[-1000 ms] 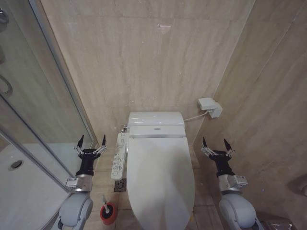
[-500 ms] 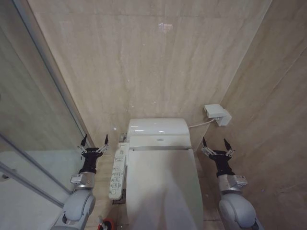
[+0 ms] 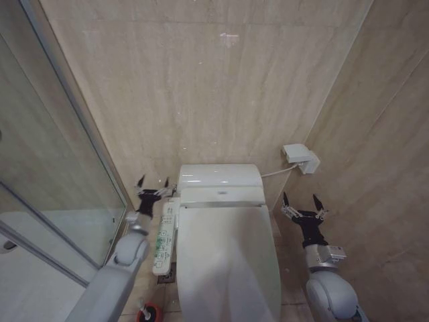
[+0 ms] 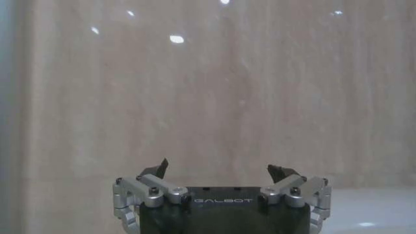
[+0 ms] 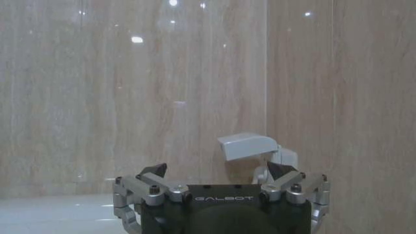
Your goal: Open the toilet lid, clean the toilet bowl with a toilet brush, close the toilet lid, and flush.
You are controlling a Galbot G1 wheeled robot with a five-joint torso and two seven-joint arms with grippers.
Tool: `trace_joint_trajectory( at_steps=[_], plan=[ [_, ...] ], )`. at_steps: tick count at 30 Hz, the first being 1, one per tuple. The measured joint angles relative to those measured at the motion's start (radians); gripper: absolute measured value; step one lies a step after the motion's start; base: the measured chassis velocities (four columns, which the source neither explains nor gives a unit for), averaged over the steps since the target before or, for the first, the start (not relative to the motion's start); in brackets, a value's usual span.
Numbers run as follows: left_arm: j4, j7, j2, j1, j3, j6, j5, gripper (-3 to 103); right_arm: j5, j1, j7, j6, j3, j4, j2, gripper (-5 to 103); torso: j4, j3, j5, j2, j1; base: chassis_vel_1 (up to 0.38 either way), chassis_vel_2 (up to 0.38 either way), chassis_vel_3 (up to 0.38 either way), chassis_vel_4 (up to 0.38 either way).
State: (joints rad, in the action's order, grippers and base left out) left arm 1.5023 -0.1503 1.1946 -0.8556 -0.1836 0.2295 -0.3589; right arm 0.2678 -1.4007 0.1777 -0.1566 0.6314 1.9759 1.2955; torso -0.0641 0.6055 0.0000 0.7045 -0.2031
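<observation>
A large glossy white oval plastic toilet lid [image 3: 228, 265] lies shut, flat over the white ceramic bowl. A small red brush holder [image 3: 149, 313] stands on the floor at its left.

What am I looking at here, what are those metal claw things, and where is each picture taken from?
This is a two-armed robot in a bathroom. One picture comes from a camera on its head, looking down at a toilet whose lid is closed, with a button panel along its side. The claws are the robot's grippers. The left gripper is stretched forward beside the toilet's tank, near the button panel, fingers open. The right gripper waits on the other side, also open. Neither holds anything. The other two pictures come from cameras on each wrist, looking past the left gripper and the right gripper at the tiled wall. A toilet brush in a red holder stands on the floor by the left arm.
</observation>
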Motion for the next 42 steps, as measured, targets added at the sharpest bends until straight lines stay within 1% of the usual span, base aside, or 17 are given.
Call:
trace_joint_trajectory(
  at_steps=[2, 5, 9, 11, 15, 16, 17, 19, 23, 24, 29, 30, 35, 37, 38, 40, 42],
  plan=[
    [-0.027, 0.002, 0.000, 0.025, 0.027, 0.002, -0.007, 100, 0.000, 0.000, 0.000, 0.000, 0.000, 0.000, 0.000, 100, -0.0002, 0.000, -0.0001, 0.000, 0.000, 0.000, 0.000, 0.000, 0.000],
    [-0.109, 0.012, 0.000, 0.098, 0.084, 0.019, -0.013, 100, 0.000, 0.000, 0.000, 0.000, 0.000, 0.000, 0.000, 100, -0.0001, 0.000, 0.0000, 0.000, 0.000, 0.000, 0.000, 0.000, 0.000],
    [-0.167, 0.023, -0.007, 0.152, 0.106, 0.034, -0.024, 100, 0.000, 0.000, 0.000, 0.000, 0.000, 0.000, 0.000, 100, -0.0002, 0.000, -0.0001, 0.000, 0.000, 0.000, 0.000, 0.000, 0.000],
    [-0.176, 0.029, -0.015, 0.158, 0.106, 0.038, -0.026, 100, 0.000, 0.000, 0.000, 0.000, 0.000, 0.000, 0.000, 100, -0.0001, 0.000, 0.0000, 0.000, 0.000, 0.000, 0.000, 0.000, 0.000],
    [-0.207, 0.086, -0.069, 0.155, 0.094, 0.076, -0.030, 100, 0.000, 0.000, 0.000, 0.000, 0.000, 0.000, 0.000, 100, 0.0002, 0.000, -0.0001, 0.000, 0.000, 0.000, 0.000, 0.000, 0.000],
    [-0.207, 0.086, -0.069, 0.155, 0.094, 0.076, -0.030, 100, 0.000, 0.000, 0.000, 0.000, 0.000, 0.000, 0.000, 100, 0.0002, 0.000, -0.0001, 0.000, 0.000, 0.000, 0.000, 0.000, 0.000],
    [-0.218, 0.108, -0.082, 0.151, 0.083, 0.096, -0.028, 86, 0.000, 0.000, 0.000, 0.000, 0.000, 0.000, 0.000, 100, 0.0003, 0.000, -0.0001, 0.000, 0.000, 0.000, 0.000, 0.000, 0.000],
    [-0.231, 0.135, -0.104, 0.141, 0.065, 0.120, -0.025, 86, 0.000, 0.000, 0.000, 0.000, 0.000, 0.000, 0.000, 100, 0.0002, 0.000, -0.0002, 0.000, 0.000, 0.000, 0.000, 0.000, 0.000],
    [-0.243, 0.150, -0.128, 0.125, 0.042, 0.138, -0.020, 86, 0.000, 0.000, 0.000, 0.000, 0.000, 0.000, 0.000, 100, 0.0001, 0.000, -0.0003, 0.000, 0.000, 0.000, 0.000, 0.000, 0.000],
    [-0.248, 0.155, -0.136, 0.119, 0.035, 0.147, -0.016, 59, 0.000, 0.000, 0.000, 0.000, 0.000, 0.000, 0.000, 100, 0.0001, 0.000, -0.0002, 0.000, 0.000, 0.000, 0.000, 0.000, 0.000],
    [-0.261, 0.187, -0.164, 0.087, 0.023, 0.188, 0.006, 59, 0.000, 0.000, 0.000, 0.000, 0.000, 0.000, 0.000, 100, 0.0001, 0.000, -0.0003, 0.000, 0.000, 0.000, 0.000, 0.000, 0.000],
    [-0.263, 0.195, -0.169, 0.080, 0.023, 0.197, 0.016, 32, 0.000, 0.000, 0.000, 0.000, 0.000, 0.000, 0.000, 100, 0.0000, 0.000, -0.0004, 0.000, 0.000, 0.000, 0.000, 0.000, 0.000],
    [-0.274, 0.228, -0.181, 0.066, 0.024, 0.226, 0.050, 32, 0.000, 0.000, 0.000, 0.000, 0.000, 0.000, 0.000, 100, 0.0000, 0.000, -0.0003, 0.000, 0.000, 0.000, 0.000, 0.000, 0.000],
    [-0.293, 0.257, -0.186, 0.066, 0.024, 0.256, 0.074, 32, 0.000, 0.000, 0.000, 0.000, 0.000, 0.000, 0.000, 100, 0.0000, 0.000, -0.0002, 0.000, 0.000, 0.000, 0.000, 0.000, 0.000],
    [-0.307, 0.276, -0.187, 0.069, 0.024, 0.274, 0.087, 6, 0.000, 0.000, 0.000, 0.000, 0.000, 0.000, 0.000, 100, 0.0000, 0.000, -0.0002, 0.000, 0.000, 0.000, 0.000, 0.000, 0.000],
    [-0.318, 0.292, -0.188, 0.072, 0.024, 0.289, 0.096, 6, 0.000, 0.000, 0.000, 0.000, 0.000, 0.000, 0.000, 100, 0.0000, 0.000, -0.0002, 0.000, 0.000, 0.000, 0.000, 0.000, 0.000],
    [-0.353, 0.341, -0.188, 0.082, 0.024, 0.329, 0.123, 6, 0.000, 0.000, 0.000, 0.000, 0.000, 0.000, 0.000, 100, 0.0000, 0.000, -0.0001, 0.000, 0.000, 0.000, 0.000, 0.000, 0.000]
  ],
)
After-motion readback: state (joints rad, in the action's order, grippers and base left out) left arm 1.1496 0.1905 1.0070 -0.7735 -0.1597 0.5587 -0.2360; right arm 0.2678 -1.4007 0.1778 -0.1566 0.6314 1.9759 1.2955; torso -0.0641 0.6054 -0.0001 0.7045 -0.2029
